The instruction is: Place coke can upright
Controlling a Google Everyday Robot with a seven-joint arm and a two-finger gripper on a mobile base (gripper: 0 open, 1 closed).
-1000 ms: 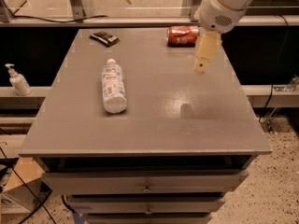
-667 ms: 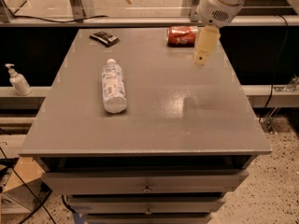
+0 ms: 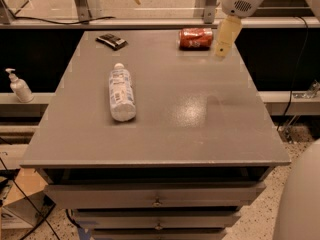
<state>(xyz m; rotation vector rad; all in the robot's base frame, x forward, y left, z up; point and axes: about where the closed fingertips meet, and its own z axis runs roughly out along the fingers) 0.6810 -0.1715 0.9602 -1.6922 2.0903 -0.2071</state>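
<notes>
One small red aluminium coke can [image 3: 196, 38] with white lettering lies on its side at the far edge of the flat grey table [image 3: 200, 114], near that table's far right corner, its long axis running along the edge. Expect it to be light, thin-walled and smooth. It will likely dent under a hard squeeze, and on its round flank a nudge may roll it off the table's far edge. Your best hold is probably across the middle of the cylinder, clear of the rims, with gentle pressure, so you can tip it onto its base. Your gripper [image 3: 221, 49] hangs over the same far right corner of the table, just beside the can's right-hand end and seemingly not touching it. The cream-coloured tool points down from a white wrist above. You cannot tell whether the gripper is spread or closed, and nothing shows in its grasp.
</notes>
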